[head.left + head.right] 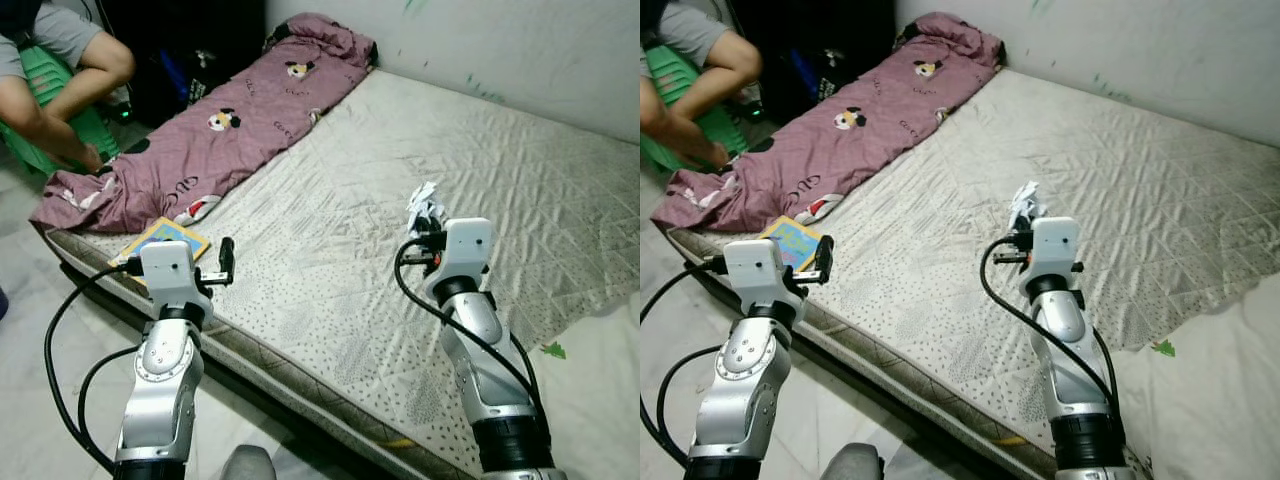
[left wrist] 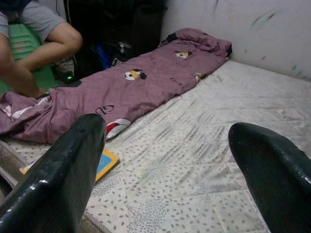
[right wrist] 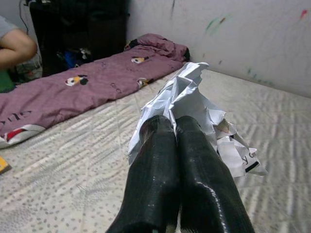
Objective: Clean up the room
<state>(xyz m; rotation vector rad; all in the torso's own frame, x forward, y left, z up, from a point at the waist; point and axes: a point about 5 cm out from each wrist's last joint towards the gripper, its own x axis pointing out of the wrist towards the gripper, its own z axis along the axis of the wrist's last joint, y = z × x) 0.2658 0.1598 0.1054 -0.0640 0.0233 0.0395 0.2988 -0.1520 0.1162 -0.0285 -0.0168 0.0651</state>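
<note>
My right gripper (image 1: 425, 222) is shut on a crumpled white paper (image 3: 189, 99), held above the middle of the grey mattress (image 1: 420, 160); the paper (image 1: 424, 203) sticks out past the black fingers (image 3: 194, 160). My left gripper (image 1: 226, 258) stands open over the mattress's near left edge, nothing between its fingers (image 2: 68, 170). A colourful book (image 1: 165, 237) lies on the mattress corner just beside the left gripper, also seen as the book (image 2: 104, 162) in the left wrist view.
A mauve blanket (image 1: 240, 120) with cartoon prints lies along the mattress's left side up to the wall. A person (image 1: 55, 60) sits on a green stool (image 1: 60, 120) at far left. A small green scrap (image 1: 553, 350) lies on the white sheet on the bed at right.
</note>
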